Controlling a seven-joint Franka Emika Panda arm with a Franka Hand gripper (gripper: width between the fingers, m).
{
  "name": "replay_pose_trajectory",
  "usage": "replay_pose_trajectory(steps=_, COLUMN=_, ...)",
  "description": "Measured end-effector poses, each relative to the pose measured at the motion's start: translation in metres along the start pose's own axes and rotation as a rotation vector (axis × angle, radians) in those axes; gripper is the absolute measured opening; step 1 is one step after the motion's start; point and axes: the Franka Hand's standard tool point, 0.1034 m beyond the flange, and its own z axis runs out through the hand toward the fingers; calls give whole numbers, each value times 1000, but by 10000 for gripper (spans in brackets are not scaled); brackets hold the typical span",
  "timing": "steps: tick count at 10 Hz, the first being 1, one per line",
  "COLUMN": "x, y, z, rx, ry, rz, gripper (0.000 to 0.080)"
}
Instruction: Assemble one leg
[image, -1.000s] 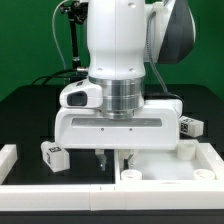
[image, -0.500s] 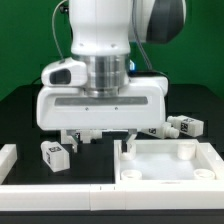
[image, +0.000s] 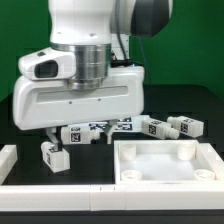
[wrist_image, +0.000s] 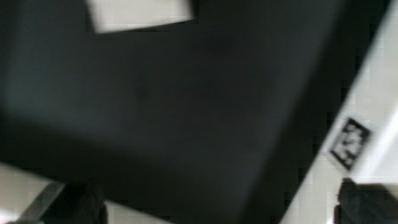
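White gripper (image: 52, 134) sits left of centre in the exterior view; its fingers are open. Nearest leg (image: 53, 156) lies on the black table (image: 20, 125) at lower left, another left of centre, two mid-right behind the panel (image: 166, 162).

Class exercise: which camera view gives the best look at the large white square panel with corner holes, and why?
The exterior view. The panel lies there with its raised rim and round corner holes visible, all of it inside the frame. The wrist view is blurred, mostly dark tabletop; white shapes at its edges can't be identified as the panel.
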Motion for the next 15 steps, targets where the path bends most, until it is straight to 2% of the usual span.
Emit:
replay_pose_trajectory(steps=1, x=0, y=0, z=1, rx=-6, ry=5, rz=-30, gripper=648)
replay_pose_trajectory(steps=2, x=-1, y=-7, z=5, rx=-3, ry=6, rz=-43, gripper=648)
replay_pose_trajectory(steps=5, x=-3, y=-5, z=5, rx=2, ry=-8, rz=-52, gripper=648)
replay_pose_trajectory(steps=6, x=-13, y=-1, z=8, rx=29, ry=-87, rz=-66, gripper=648)
replay_pose_trajectory(steps=7, x=-18, y=7, z=4, rx=38, ry=-149, rz=-69, gripper=648)
replay_pose_trajectory(steps=8, x=-23, y=7, z=0, rx=27, ry=-241, rz=-49, gripper=648)
replay_pose_trajectory(steps=9, x=-23, y=2, z=5, rx=-5, ry=-283, rz=-51, gripper=648)
replay_pose_trajectory(steps=11, x=-29, y=0, z=9, rx=28, ry=-381, rz=-46, gripper=648)
replay_pose_trajectory(steps=13, x=-33, y=-11, z=12, rx=64, ry=-525, rz=-61, gripper=648)
replay_pose_trajectory(steps=14, x=-33, y=-3, z=21, rx=79, ry=-576, rz=-83, gripper=648)
replay_pose_trajectory(steps=15, x=-44, y=2, z=24, rx=81, ry=-670, rz=-81, gripper=648)
